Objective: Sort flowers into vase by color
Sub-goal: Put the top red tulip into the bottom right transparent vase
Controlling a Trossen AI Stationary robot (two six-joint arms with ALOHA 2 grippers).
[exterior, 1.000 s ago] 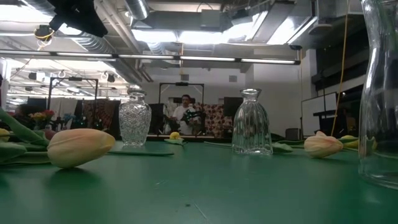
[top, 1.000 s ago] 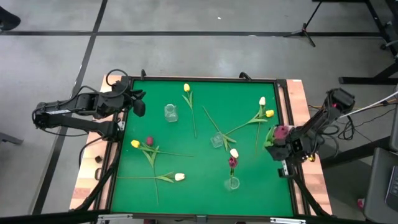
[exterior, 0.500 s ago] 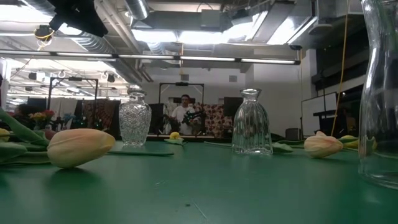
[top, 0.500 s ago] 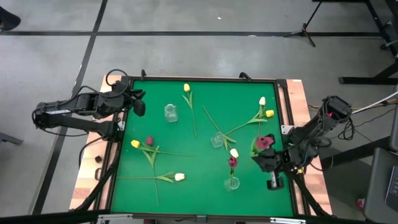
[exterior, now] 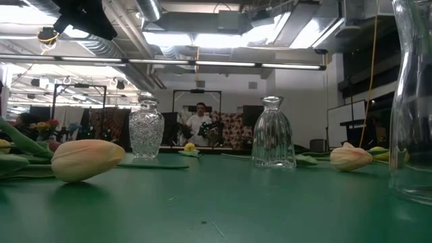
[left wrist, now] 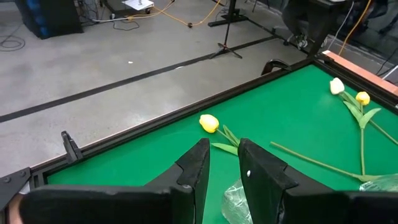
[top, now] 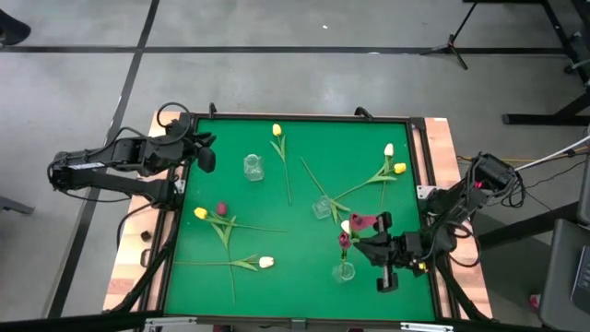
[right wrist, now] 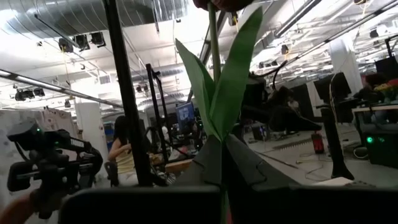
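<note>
My right gripper [top: 375, 243] hovers over the table's near right part, shut on a red-magenta tulip [top: 359, 222]. Just to its left a small glass vase [top: 345, 271] holds another red tulip [top: 344, 240]. Two more glass vases [top: 322, 208] [top: 253, 167] stand on the green mat. Yellow tulips [top: 277, 130] [top: 399, 168] [top: 200, 213], cream ones [top: 389, 149] [top: 347, 226] [top: 266, 262] and a red one [top: 221, 209] lie flat on the mat. My left gripper [top: 205, 157] waits over the far left corner, its fingers [left wrist: 198, 163] a narrow gap apart. My right gripper pinches the red tulip's thin green stem [right wrist: 215, 106] between its two shut fingers [right wrist: 242, 165], just below the narrow leaves [right wrist: 231, 74]. The flower is lifted clear of the table. Its leaves and head rise beyond the fingertips in the right wrist view.
The mat is framed by a dark rim [top: 304, 118] with wooden strips outside it [top: 441, 148]. Long stems cross near the middle vase. Bare mat lies at the near middle [top: 295, 277]. A person [exterior: 201, 123] sits beyond the far edge; others show in the right wrist view.
My right gripper carried the red tulip from the table's right edge leftward and toward the near edge, ending beside the vase that holds the other red tulip. It stayed shut on the stem. Nothing else moved.
</note>
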